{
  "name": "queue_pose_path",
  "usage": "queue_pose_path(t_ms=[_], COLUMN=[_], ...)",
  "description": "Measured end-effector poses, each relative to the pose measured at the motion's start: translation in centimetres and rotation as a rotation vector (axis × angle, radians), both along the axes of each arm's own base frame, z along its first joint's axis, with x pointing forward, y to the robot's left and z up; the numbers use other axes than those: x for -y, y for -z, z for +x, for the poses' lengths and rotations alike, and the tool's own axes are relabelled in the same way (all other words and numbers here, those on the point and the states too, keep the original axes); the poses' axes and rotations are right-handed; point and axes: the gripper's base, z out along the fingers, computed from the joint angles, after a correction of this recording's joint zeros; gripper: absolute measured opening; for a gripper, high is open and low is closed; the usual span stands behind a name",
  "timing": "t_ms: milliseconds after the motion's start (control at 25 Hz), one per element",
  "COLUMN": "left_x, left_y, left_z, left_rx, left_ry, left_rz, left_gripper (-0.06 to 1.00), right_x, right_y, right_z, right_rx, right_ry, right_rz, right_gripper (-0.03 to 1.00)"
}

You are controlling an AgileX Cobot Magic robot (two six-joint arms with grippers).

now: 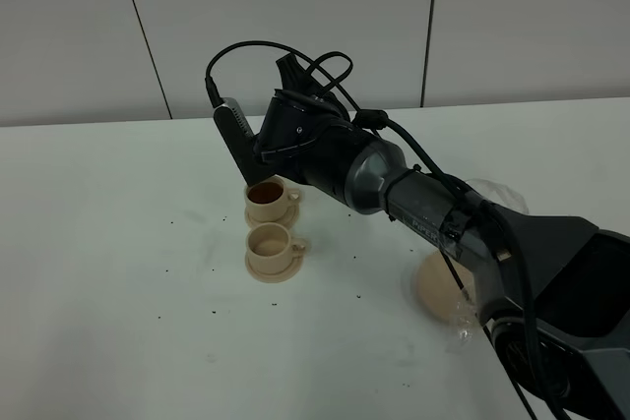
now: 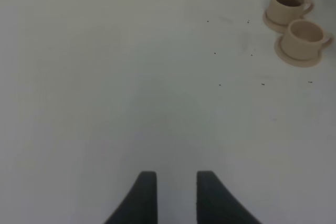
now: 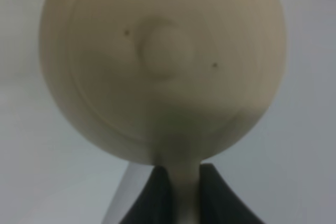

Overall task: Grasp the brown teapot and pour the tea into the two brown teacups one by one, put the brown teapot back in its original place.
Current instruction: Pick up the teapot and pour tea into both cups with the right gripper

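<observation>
The brown teapot [image 3: 163,61] fills the right wrist view, seen lid-on with its knob in the middle. My right gripper [image 3: 181,170] is shut on its loop handle. In the high view the right gripper [image 1: 256,156] reaches across to the left and hangs just above the far brown teacup [image 1: 268,198], which holds dark tea; the teapot is hidden behind the gripper there. The near brown teacup [image 1: 273,244] stands on its saucer just in front and its inside looks pale. Both cups show in the left wrist view [image 2: 287,4], [image 2: 304,38]. The wide saucer [image 1: 436,287] lies at the right, bare. My left gripper [image 2: 176,174] is open and empty over bare table.
The white table [image 1: 118,243] carries scattered dark specks around the cups. A crumpled clear plastic piece [image 1: 463,330] lies beside the wide saucer. The right arm [image 1: 423,199] spans the table from lower right to the cups. A grey panelled wall stands behind.
</observation>
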Motion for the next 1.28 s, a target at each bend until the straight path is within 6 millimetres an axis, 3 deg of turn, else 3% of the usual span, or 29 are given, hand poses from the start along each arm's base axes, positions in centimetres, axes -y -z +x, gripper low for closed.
queue_pose_path(t_ms=[1280], left_x=[0.0], left_y=[0.0], left_z=[0.0], left_rx=[0.000], left_ry=[0.000], left_rz=[0.000], left_gripper=[0.26], right_x=[0.5], right_y=[-0.8], right_z=[-0.7], right_rx=[-0.104], right_ry=[0.084], right_rz=[0.098], right_gripper=[0.10])
